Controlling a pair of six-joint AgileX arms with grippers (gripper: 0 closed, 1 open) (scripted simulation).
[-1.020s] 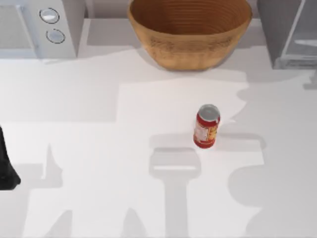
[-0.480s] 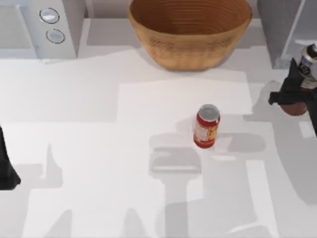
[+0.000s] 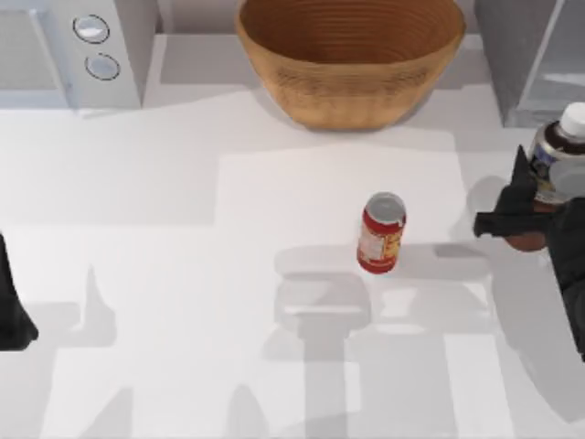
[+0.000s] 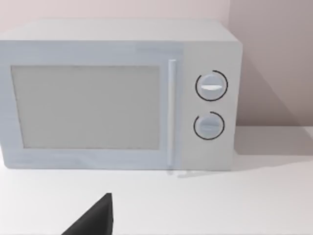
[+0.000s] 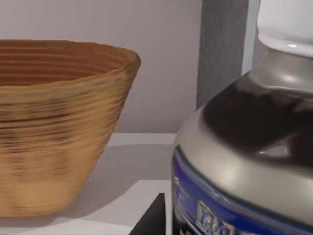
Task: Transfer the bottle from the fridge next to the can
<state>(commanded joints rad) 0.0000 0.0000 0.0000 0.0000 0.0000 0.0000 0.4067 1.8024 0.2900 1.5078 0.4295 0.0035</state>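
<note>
The bottle (image 3: 554,157), reddish-brown with a white cap and a blue-grey label, hangs tilted at the table's right edge, in front of the fridge (image 3: 523,57). My right gripper (image 3: 532,216) is shut on its lower body. The red can (image 3: 381,232) stands upright near the table's middle, well apart to the left of the bottle. In the right wrist view the bottle (image 5: 247,147) looms close, with the fridge (image 5: 222,54) behind it. My left arm (image 3: 11,306) is parked at the table's left edge.
A large woven bowl (image 3: 350,55) stands at the back centre, also seen as the bowl (image 5: 54,127) beside the bottle. A white microwave (image 3: 73,50) with two knobs sits at the back left and faces the left wrist as the microwave (image 4: 117,95).
My right gripper came into view from the right with the bottle, away from the fridge, and has moved forward and left toward the can. The can and my left arm have stayed put.
</note>
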